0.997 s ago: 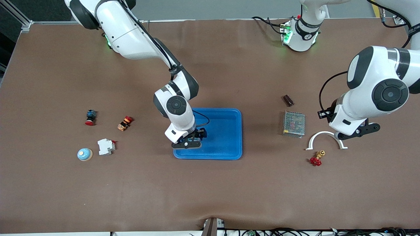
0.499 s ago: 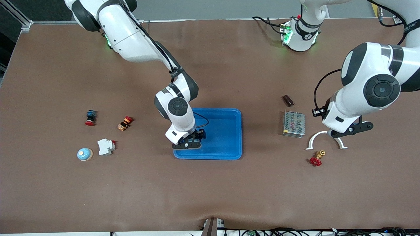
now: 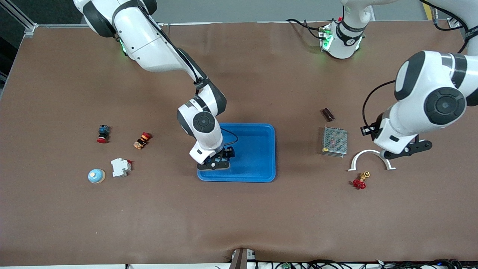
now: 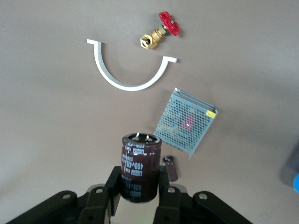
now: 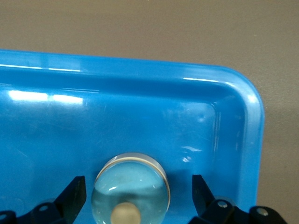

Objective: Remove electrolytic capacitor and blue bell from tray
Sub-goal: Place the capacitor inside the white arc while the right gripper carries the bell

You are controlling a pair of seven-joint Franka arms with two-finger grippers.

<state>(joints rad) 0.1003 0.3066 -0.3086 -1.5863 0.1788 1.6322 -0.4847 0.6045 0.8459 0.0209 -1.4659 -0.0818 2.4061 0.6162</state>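
In the left wrist view my left gripper [image 4: 139, 182] is shut on a large dark maroon capacitor [image 4: 140, 163], held upright in the air. In the front view the left gripper [image 3: 405, 149] is over the white arc bracket [image 3: 364, 155], and its hand hides the capacitor. My right gripper [image 5: 138, 193] is open with its fingers on either side of a light blue bell [image 5: 131, 186]. The bell sits in a corner of the blue tray [image 5: 140, 107]. In the front view the right gripper [image 3: 214, 163] covers that corner of the tray [image 3: 257, 149].
A small capacitor [image 3: 328, 114], a mesh power supply [image 3: 334, 141] and a red valve [image 3: 359, 181] lie near the bracket. Toward the right arm's end are a second blue bell [image 3: 96, 176], a white breaker [image 3: 120, 167] and two red push buttons [image 3: 102, 133] [image 3: 142, 140].
The left arm swung a little toward the tray half a second ago and has come back over the bracket. The right gripper has stayed at the tray corner.
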